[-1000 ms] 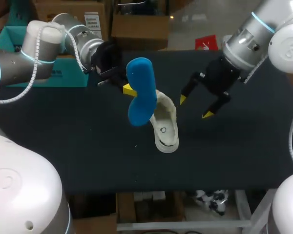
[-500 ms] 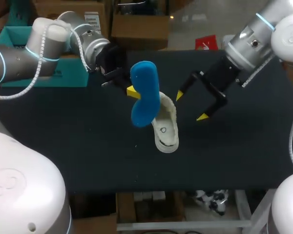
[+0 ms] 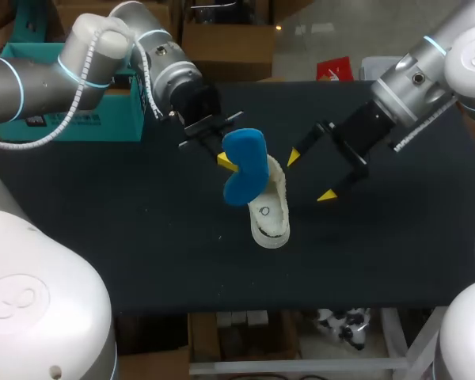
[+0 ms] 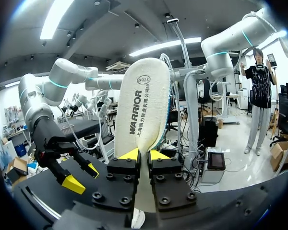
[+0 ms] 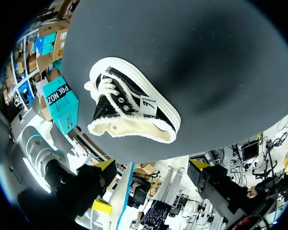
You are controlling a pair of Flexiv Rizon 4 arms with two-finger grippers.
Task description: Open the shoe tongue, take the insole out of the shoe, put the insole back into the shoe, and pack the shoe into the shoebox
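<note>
One thin pinch.
Your left gripper [image 3: 228,161] clamps the blue foam insole [image 3: 244,168] mid-frame; it may twist, missing the black canvas shoe [image 3: 270,212] while your right gripper [image 3: 310,176] gapes empty.

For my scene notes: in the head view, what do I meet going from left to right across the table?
Teal shoebox → blue insole → shoe → right gripper. The left gripper overlaps the insole, so it is left out.

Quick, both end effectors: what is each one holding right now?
Left end effector: closed on the insole.
Right end effector: open, holding nothing, beside the shoe.
</note>
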